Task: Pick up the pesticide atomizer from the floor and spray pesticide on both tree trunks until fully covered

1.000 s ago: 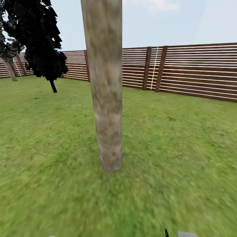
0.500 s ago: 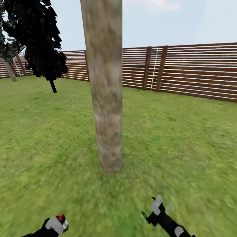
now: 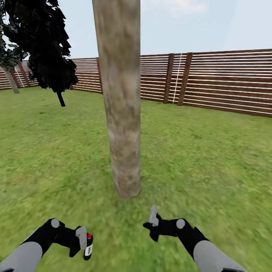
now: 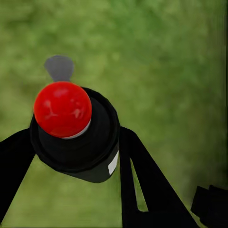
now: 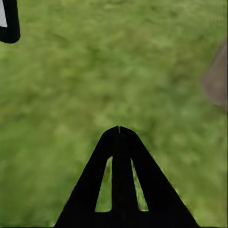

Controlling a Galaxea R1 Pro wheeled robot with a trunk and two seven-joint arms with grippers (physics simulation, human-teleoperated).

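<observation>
Green lawn [image 3: 211,158] — tree trunk [image 3: 121,113] rooted centrally

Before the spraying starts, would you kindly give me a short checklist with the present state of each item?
1. Black pesticide atomizer with red cap held between the left gripper fingers: ok.
2. Thick mottled grey-tan tree trunk straight ahead of the robot: ok.
3. Atomizer nozzle aimed at the trunk: cannot tell.
4. Right gripper shut and holding nothing, over the green lawn: ok.
5. Trunk already covered with pesticide: not ok, no spray visible on it.
</observation>
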